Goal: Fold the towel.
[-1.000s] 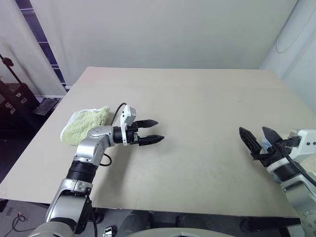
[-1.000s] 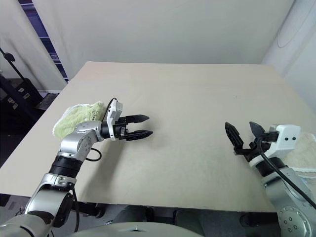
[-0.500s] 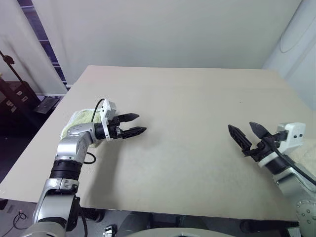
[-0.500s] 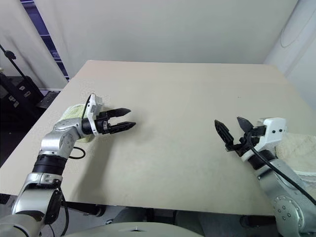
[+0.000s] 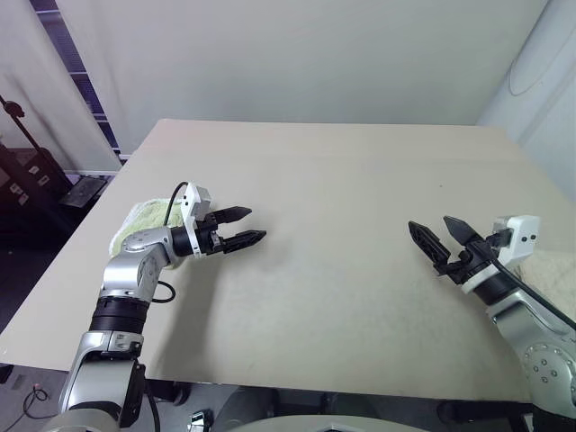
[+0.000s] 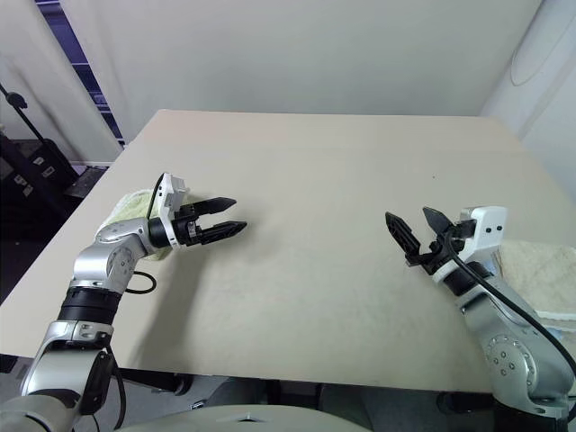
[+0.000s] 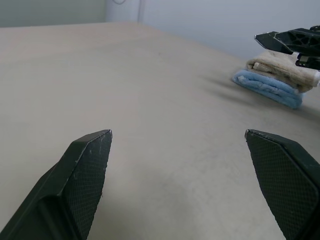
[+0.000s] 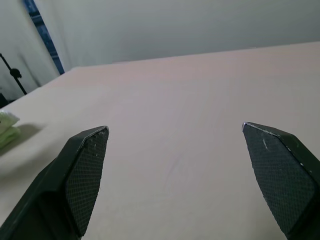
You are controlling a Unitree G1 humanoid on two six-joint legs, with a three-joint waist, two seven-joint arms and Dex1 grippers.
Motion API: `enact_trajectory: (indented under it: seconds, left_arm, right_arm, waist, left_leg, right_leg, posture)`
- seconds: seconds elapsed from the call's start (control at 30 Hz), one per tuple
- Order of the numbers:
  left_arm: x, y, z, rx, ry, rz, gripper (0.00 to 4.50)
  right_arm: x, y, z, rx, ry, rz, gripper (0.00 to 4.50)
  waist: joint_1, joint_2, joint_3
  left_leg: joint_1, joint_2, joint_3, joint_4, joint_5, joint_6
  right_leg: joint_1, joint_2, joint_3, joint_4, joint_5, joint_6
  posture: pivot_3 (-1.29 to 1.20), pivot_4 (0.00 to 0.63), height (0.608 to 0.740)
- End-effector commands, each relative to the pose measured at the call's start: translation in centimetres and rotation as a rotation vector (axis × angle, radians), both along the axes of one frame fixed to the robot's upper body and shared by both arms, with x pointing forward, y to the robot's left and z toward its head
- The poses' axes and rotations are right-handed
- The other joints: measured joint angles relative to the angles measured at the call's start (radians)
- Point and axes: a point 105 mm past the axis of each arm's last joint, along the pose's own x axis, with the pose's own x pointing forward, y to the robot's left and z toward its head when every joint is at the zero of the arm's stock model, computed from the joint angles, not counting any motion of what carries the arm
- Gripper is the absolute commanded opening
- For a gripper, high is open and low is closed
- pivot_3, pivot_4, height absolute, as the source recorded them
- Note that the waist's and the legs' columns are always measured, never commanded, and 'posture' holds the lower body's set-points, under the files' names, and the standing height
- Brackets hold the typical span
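The wide, flat, light tan table (image 5: 360,297) is the biggest thing here, and its middle lies bare between the two arms

The beige-tan terry cloth towel (image 6: 540,274) lies folded near the table's right edge, just behind and beside the right arm. In the left wrist view it (image 7: 285,67) sits on top of a light blue folded towel (image 7: 267,87), the two stacked and touching, with the blue one showing along the lower edge of the pile. White edging runs along the tan towel's near side in the right eye view; a loop or label is too small to make out

A light green, fluffy folded towel (image 5: 142,220) lies near the table's left edge, partly hidden behind the left arm, well apart from the stack on the other side. A corner of it (image 8: 7,130) also shows at the edge of the right wrist view

The left gripper (image 5: 241,227) hangs level above the table just beside the green towel, pointing toward the table's middle. Its two black fingers stand spread apart with nothing between them, and the left wrist view shows bare tabletop in the gap

The right gripper (image 6: 416,231) hovers over the table just in front of the tan towel, pointing forward and a little left. Its black fingers are likewise splayed wide and empty, touching neither the cloth nor the table
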Motion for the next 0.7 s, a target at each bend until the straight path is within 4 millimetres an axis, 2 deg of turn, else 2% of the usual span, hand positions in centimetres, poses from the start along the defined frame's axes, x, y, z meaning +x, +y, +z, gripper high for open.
enact_trajectory:
  seconds: [0.03, 0.2, 0.7]
  left_arm:
    - [0.2, 0.0, 1.7, -0.012, -0.063, -0.001, 4.5]
    - [0.4, -0.7, 1.8, -0.025, -0.067, -0.021, 4.5]
    - [-0.4, -1.5, 1.5, -0.028, -0.019, -0.09, 4.5]
  right_arm:
    - [0.3, 0.4, 1.1, 0.009, -0.066, 0.011, 4.47]
    - [0.5, 0.1, 0.7, -0.009, -0.052, -0.007, 4.47]
    - [-2.2, 0.2, -0.3, -0.009, -0.009, -0.053, 4.47]
  waist:
    - [0.0, 0.0, 0.0]
    - [0.001, 0.0, 0.0]
    - [0.001, 0.0, 0.0]
  left_leg:
    - [0.0, 0.0, 0.0, 0.0, 0.0, 0.0]
    - [0.0, 0.0, 0.0, 0.0, 0.0, 0.0]
    - [0.001, 0.0, 0.0, -0.001, 0.0, -0.001]
  right_leg:
    - [0.0, 0.0, 0.0, 0.0, 0.0, 0.0]
    - [-0.001, 0.0, 0.0, 0.0, 0.0, 0.0]
    - [-0.001, 0.0, 0.0, 0.0, 0.0, 0.0]
  posture:
    - [0.0, 0.0, 0.731]
    - [0.0, 0.0, 0.731]
    - [0.0, 0.0, 0.731]
